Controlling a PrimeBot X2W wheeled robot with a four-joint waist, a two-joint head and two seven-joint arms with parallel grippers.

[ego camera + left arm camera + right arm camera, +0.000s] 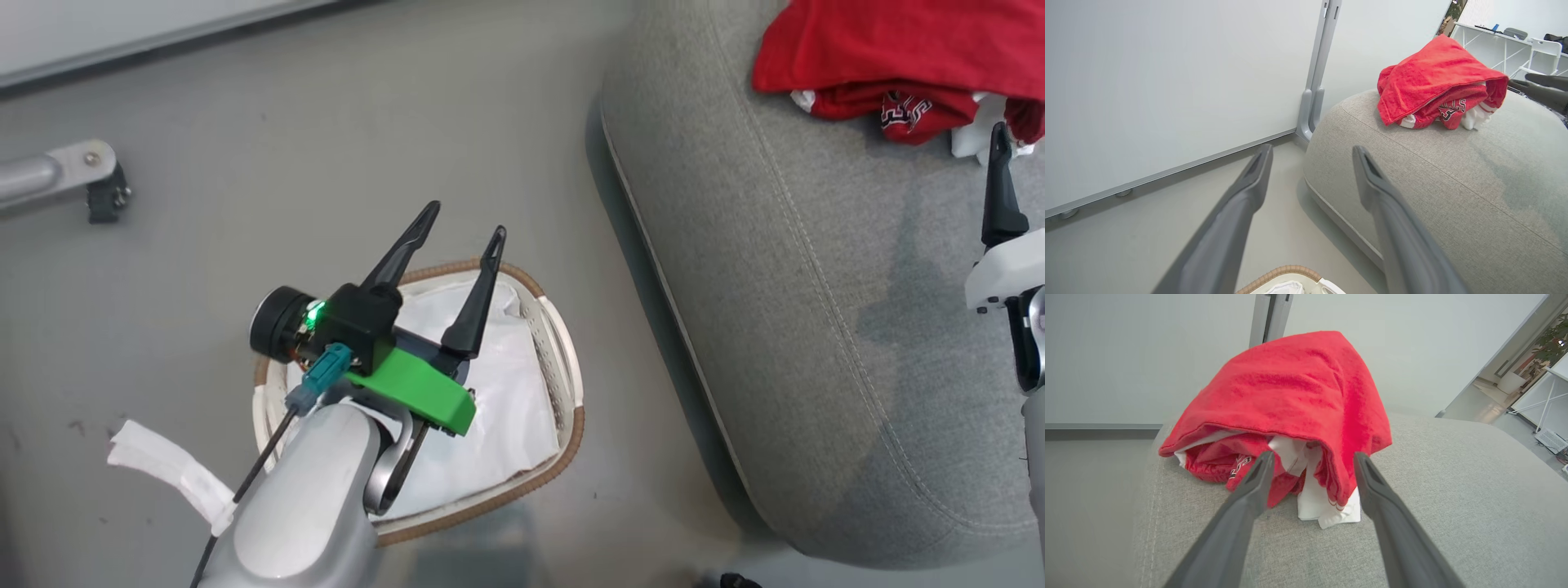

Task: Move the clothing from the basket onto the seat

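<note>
Clothing (898,57): red heap, white trim showing, lying on seat (816,327), upper right of head view, well apart from basket (563,445). Basket on floor (326,122), lower centre, white liner (498,408) inside. Left fingers (482,294) spread wide, pinching nothing, above basket, tips pointing up frame. Right fingers (1237,518) spread, nothing pinched; tips at near edge of clothing, low over seat; cannot tell if touching.

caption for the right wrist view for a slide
Open right gripper facing the red clothing heaped on the grey seat.
</note>
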